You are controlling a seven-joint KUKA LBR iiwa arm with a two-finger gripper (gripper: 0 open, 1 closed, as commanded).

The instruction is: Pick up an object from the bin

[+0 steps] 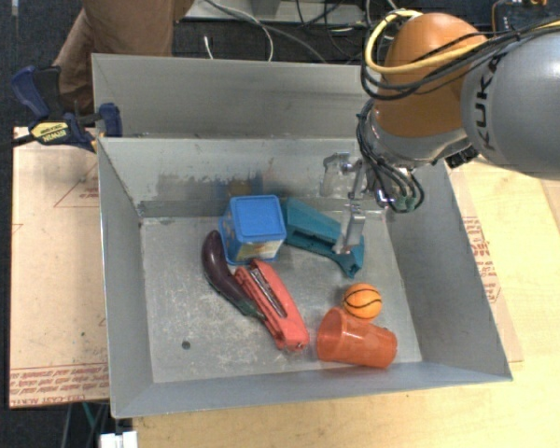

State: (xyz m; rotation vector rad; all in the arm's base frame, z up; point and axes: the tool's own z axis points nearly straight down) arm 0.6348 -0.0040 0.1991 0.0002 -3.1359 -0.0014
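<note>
Looking down into the grey bin [261, 110], I see the gripper [353, 241] lowered near the floor, under the arm's orange cover and its cables. Its tip sits at one end of a teal tool [314, 231], touching it or just above; I cannot tell which. The gripper is spread, since it shows as two pale metal fingers with a clear gap.

The teal tool is the nearest thing by far. Its long axis runs away from the tip, up and to the view's left, until its far end meets a blue box [256, 224]. As I judge it, the coming move turns on this: most of the tool's length lies to one side of the tip, so a grasp here would take it by the end and it could swing or slip.

Below the tip, near but apart, lies an orange ball [362, 301], and past that an orange cup [355, 342] on its side. Further left of the tip, a red tool [275, 304] and a dark purple thing [219, 269] lie side by side under the blue box.
</note>
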